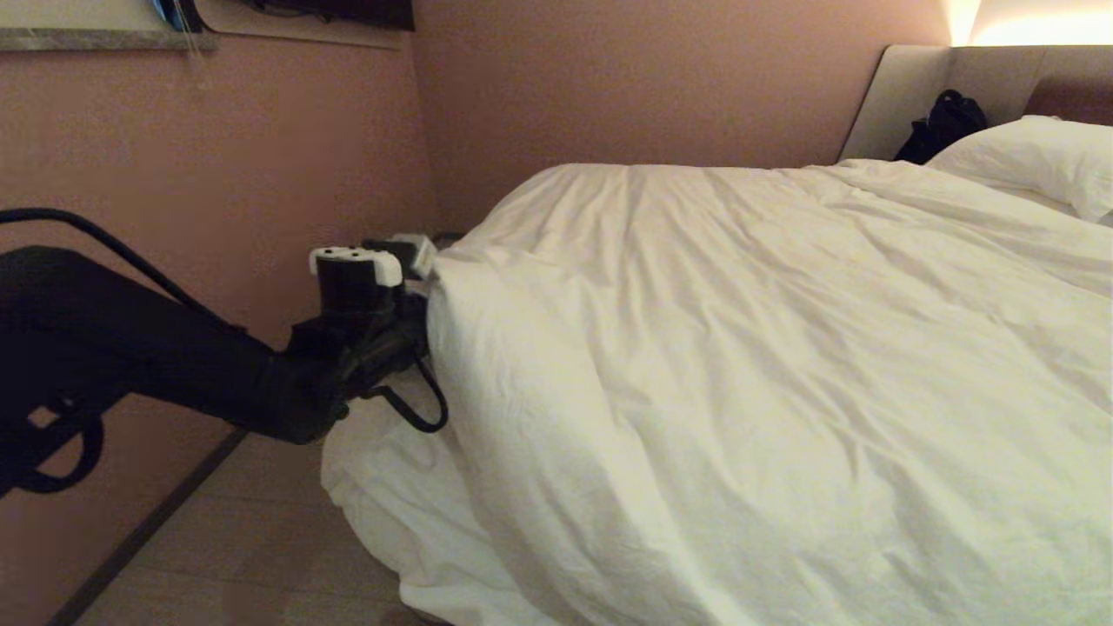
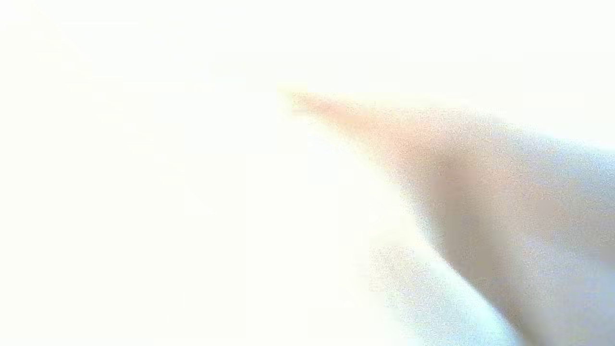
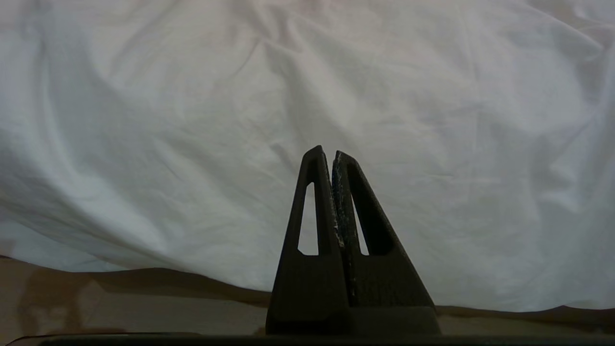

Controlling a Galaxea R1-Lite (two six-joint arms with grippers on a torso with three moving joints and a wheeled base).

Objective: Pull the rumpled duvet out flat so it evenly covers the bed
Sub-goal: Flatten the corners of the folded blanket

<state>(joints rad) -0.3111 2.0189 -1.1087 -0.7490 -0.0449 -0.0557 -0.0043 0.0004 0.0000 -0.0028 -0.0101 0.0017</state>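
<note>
Reaching arm: the left arm is stretching in from the head view's left, its wrist lying level and pressing against the near left corner of the bed (image 1: 922,91).
Left gripper (image 1: 426,291): its fingertips are disappearing under a raised fold of cloth, so the grip itself is hidden; the jaws are standing fully closed, and whether cloth is pinched between them cannot be told (its own wrist camera is showing only pale, washed-out fabric pressed close).
Right gripper (image 3: 331,156): it is hanging low beside the bed, its two dark fingers pressing together with nothing between them, pointing at the draped white cloth above a strip of floor (image 3: 120,302).
Duvet (image 1: 783,365): it is covering the mattress from the near edge up toward the pillow (image 1: 1035,156), lying puffy and creased with long wrinkles running across it; at the near left corner it is peaking up beside the left wrist and spilling over the side down toward the floor.
Headboard end: a dark bag (image 1: 943,126) is sitting against the padded headboard, just beside the pillow.
</note>
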